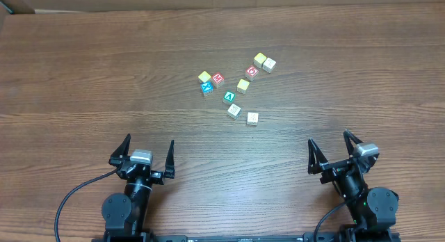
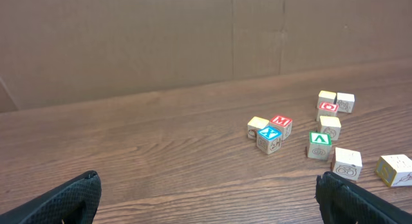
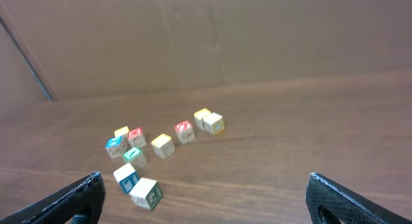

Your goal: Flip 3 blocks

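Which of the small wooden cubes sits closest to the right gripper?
The pale cream wooden cube at the cluster's near edge, just right of another pale cube; all the rest lie farther from the open right gripper.

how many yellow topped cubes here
3. One yellow-topped cube at the cluster's left edge, beside a red-lettered cube; another mid-cluster; the third farthest from the arms. None look hidden.

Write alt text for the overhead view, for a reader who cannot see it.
Ten small letter cubes lie scattered on a wooden table, right of centre, with two cream cubes nearest the arms and a green-faced cube just behind them. The left gripper and right gripper stand open at the near edge, touching nothing.
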Tool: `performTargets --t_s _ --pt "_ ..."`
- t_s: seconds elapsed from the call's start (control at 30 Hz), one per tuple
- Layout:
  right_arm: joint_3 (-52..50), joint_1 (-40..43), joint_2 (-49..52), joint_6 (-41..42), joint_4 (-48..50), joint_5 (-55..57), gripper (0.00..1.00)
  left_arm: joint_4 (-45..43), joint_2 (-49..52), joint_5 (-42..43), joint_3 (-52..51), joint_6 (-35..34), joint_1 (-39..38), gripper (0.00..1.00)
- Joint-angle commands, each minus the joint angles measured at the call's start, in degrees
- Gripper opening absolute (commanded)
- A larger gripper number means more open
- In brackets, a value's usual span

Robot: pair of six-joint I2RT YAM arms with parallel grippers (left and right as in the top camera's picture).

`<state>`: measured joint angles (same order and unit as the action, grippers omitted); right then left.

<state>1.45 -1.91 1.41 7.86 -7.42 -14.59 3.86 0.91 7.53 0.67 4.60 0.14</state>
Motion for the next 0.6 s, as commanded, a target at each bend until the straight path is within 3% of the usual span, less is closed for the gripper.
performTargets --t_s 0.0,0.23,0.57 --pt "5.62 -0.26 2.23 2.89 -0.98 -3.65 1.0 -0.02 -0.66 0.68 -0.35 -0.79 0.22 1.0" --pt "20.98 -0.28 16.35 2.82 -12.66 -8.85 1.0 -0.02 -0.66 0.68 -0.35 -0.79 0.22 1.0" --pt "44.3 -0.28 47.82 2.84 -42.53 -17.0 1.0 -0.02 -0.66 0.68 -0.35 -0.79 0.22 1.0"
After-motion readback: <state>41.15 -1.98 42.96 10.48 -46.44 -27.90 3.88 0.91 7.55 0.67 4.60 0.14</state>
